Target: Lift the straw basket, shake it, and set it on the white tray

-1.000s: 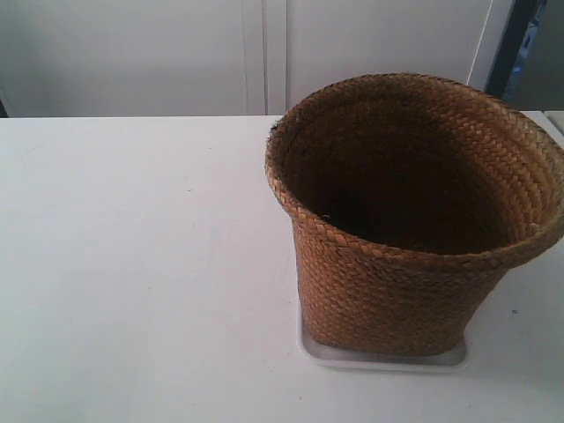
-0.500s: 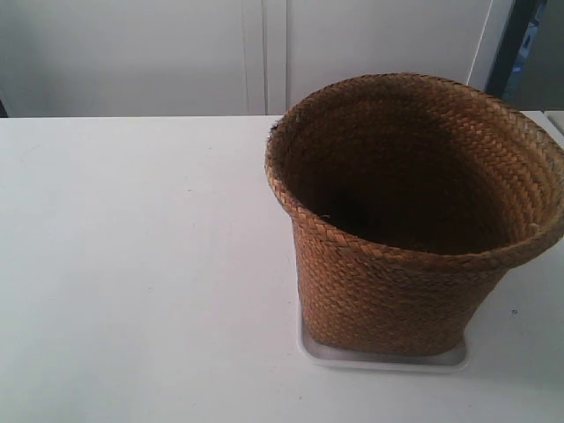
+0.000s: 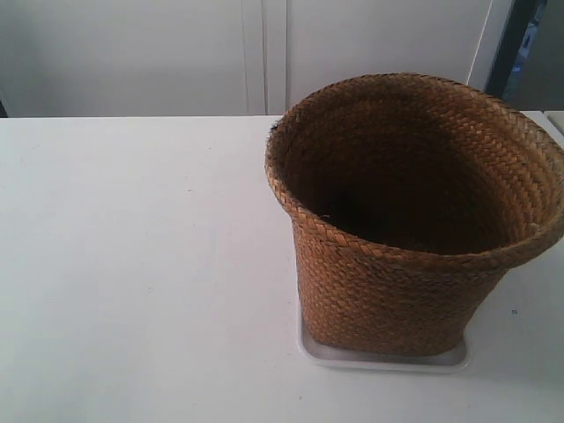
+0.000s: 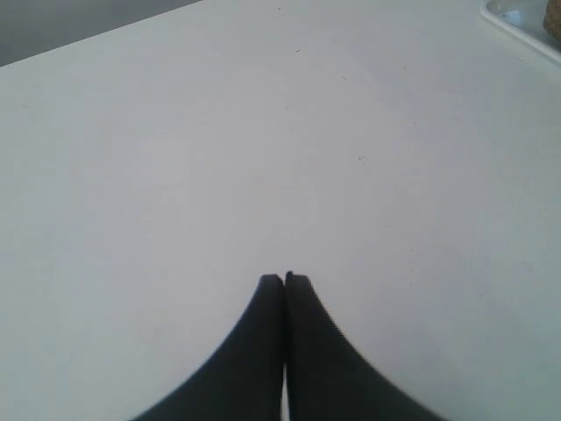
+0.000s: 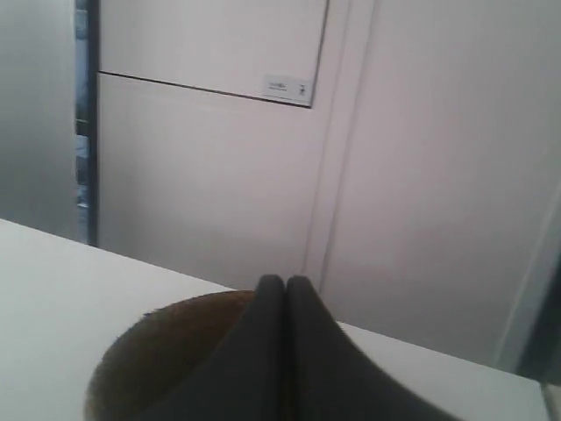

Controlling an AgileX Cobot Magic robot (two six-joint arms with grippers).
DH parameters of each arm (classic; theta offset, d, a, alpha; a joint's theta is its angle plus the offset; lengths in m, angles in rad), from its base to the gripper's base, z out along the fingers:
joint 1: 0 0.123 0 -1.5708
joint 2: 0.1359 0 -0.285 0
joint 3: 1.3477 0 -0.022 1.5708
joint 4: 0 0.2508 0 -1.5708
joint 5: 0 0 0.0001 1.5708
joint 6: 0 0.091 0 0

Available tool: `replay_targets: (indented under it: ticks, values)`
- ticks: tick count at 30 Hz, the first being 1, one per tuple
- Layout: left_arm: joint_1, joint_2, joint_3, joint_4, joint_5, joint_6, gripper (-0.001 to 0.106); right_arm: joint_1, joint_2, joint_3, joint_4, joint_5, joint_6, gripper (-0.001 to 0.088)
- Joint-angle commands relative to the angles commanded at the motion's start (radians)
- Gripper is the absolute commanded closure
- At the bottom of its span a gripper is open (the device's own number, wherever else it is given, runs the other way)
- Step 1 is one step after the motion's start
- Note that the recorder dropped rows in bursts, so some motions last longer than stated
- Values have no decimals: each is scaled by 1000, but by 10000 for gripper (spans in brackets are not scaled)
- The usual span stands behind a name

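Observation:
The brown woven straw basket stands upright on the white tray at the right of the exterior view, the tray's rim showing under its base. Neither arm appears in the exterior view. My left gripper is shut with nothing in it, over bare white table; a corner of the tray shows at the frame's edge. My right gripper is shut and empty, apart from the basket, whose dark inside and rim lie beyond the fingers.
The white table stretches to the left of the basket. White cabinet doors stand behind the table. A dark gap shows at the back right.

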Motion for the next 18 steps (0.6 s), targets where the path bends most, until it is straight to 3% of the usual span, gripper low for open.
replay_targets:
  ticks: [4, 9, 18]
  values:
    - [0, 0, 0, 0, 0, 0, 1053, -82, 0, 67, -107, 22, 76, 868]
    - [0, 0, 0, 0, 0, 0, 1053, -117, 0, 214, -181, 12, 76, 868]
    - [0, 0, 0, 0, 0, 0, 1053, -117, -2, 509, -196, -300, 76, 868]
